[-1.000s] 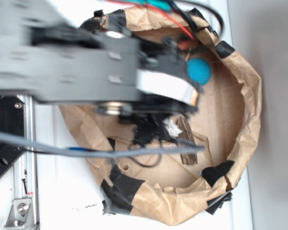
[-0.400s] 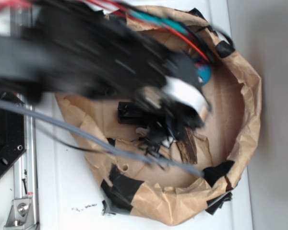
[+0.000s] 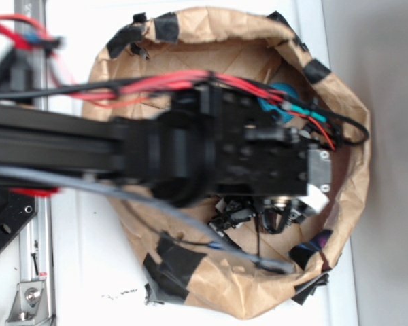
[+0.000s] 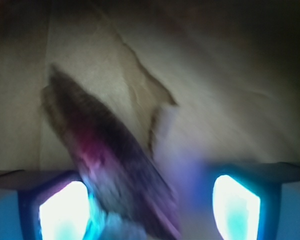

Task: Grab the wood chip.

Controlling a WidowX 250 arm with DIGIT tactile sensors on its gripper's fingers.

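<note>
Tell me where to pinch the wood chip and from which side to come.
Pinch the wood chip across its narrow width near the wide end, coming straight down from above. It lies flat and slanted on the paper floor, long and thin, already reaching between the gripper fingers; the wrist view is blurred.

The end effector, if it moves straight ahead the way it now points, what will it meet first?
Most likely the wood chip, which lies slanting between the fingers of the end effector in the wrist view. Blur hides the depth; brown paper lies behind.
</note>
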